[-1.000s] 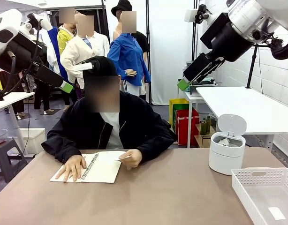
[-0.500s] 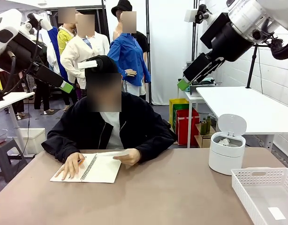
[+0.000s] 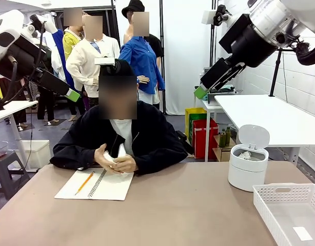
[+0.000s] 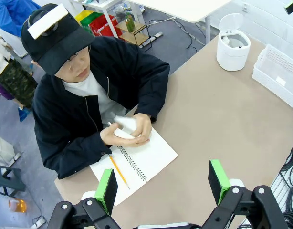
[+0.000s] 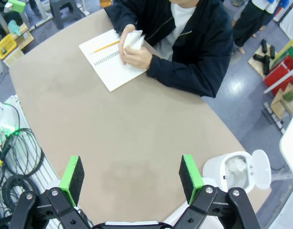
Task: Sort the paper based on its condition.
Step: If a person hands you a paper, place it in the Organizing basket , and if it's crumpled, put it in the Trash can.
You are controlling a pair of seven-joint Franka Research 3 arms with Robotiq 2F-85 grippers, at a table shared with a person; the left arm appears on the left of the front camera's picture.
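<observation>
Holding one white sheet of paper (image 3: 121, 152) bunched between both hands (image 3: 116, 164), the person sits at the far side of the table (image 3: 188, 215), the sheet raised just above the far edge of a single spiral notebook (image 3: 110, 187) that lies open and flat. One orange pencil (image 3: 84, 182) rests on the notebook's left page. One white round bin (image 3: 248, 169) stands toward the robot's right with its lid up and one crumpled wad (image 5: 235, 167) inside it. One white slotted basket (image 3: 265, 205) sits at the near right corner, just beside the bin, with one small slip (image 3: 302, 233) in it; any print there is too small to read. The left gripper (image 4: 162, 183) hangs high over the table, jaws spread wide and grasping nothing. The right gripper (image 5: 131, 172) likewise hangs released, its two green pads well apart.
</observation>
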